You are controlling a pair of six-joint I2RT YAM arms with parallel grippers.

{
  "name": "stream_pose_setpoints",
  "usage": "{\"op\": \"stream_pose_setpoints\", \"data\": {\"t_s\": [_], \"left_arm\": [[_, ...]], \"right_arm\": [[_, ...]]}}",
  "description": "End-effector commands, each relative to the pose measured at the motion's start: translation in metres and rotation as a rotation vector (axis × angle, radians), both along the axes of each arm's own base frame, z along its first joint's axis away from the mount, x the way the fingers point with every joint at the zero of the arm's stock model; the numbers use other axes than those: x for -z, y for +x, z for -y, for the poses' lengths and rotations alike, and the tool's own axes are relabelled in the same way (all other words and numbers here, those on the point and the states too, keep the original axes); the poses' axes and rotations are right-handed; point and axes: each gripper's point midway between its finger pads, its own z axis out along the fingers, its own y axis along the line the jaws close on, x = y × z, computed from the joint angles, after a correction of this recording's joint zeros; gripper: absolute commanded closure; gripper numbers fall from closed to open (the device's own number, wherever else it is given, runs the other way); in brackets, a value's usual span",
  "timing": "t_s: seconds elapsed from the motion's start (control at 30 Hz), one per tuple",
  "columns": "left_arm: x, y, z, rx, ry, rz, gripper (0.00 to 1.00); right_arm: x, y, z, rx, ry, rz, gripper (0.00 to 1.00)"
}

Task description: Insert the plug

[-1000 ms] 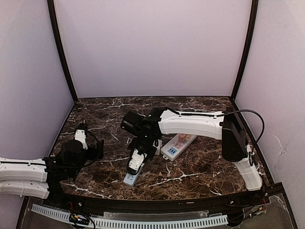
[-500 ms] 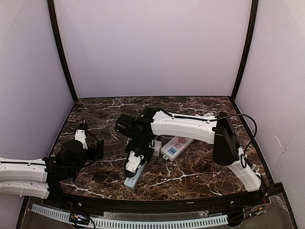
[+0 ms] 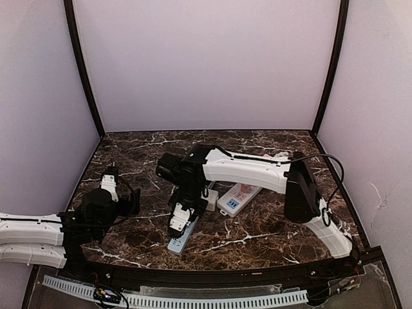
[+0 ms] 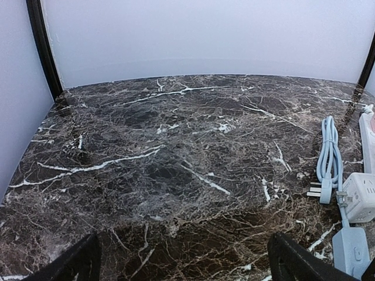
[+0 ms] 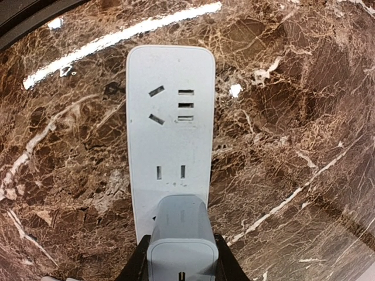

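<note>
Right wrist view showed the right claw (image 5: pixel 181 261) pinching the plug (image 5: pixel 181 219) at bottom centre, over the power strip (image 5: pixel 170 134); any tilt could jam its prongs.

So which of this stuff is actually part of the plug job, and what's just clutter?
Job: plug, held in the right fingers; blue power strip.
Lying about: white power strip; white cube adapter; coiled blue cable.

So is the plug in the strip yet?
Cannot tell: the right gripper holds the plug over one end of the power strip, hiding its pins; visible sockets are unoccupied.
</note>
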Motion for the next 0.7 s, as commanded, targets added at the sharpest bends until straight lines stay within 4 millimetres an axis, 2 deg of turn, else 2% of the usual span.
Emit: {"op": "stream_pose_setpoints", "data": {"t_s": [0.0,0.07,0.17,0.27,0.33,0.37,0.4,0.43,0.67], "left_arm": [[0.005,-0.001,-0.002,0.007,0.010,-0.003,0.01],[0.005,-0.001,-0.002,0.008,0.010,-0.002,0.01],[0.005,-0.001,-0.001,0.012,0.007,-0.003,0.01],[0.005,-0.001,-0.001,0.013,0.007,-0.003,0.01],[0.005,-0.002,-0.001,0.015,0.007,-0.004,0.01],[0.005,-0.002,-0.001,0.015,0.005,-0.002,0.01],[0.005,-0.002,-0.001,0.016,0.004,-0.003,0.01],[0.005,-0.002,-0.001,0.018,0.002,-0.002,0.01],[0.003,-0.003,0.002,0.033,-0.010,-0.002,0.01]], "right_arm": [[0.110,-0.053,0.034,-0.074,-0.241,-0.194,1.00],[0.105,-0.052,0.034,-0.082,-0.235,-0.185,1.00],[0.092,-0.052,0.031,-0.088,-0.198,-0.173,0.90],[0.077,-0.051,0.027,-0.085,-0.162,-0.154,0.69],[0.063,-0.052,0.024,-0.086,-0.138,-0.148,0.59],[0.057,-0.052,0.024,-0.085,-0.129,-0.144,0.41],[0.051,-0.051,0.023,-0.084,-0.119,-0.138,0.09],[0.046,-0.050,0.023,-0.083,-0.111,-0.131,0.02],[0.004,-0.045,0.012,-0.078,-0.006,-0.091,0.01]]}}
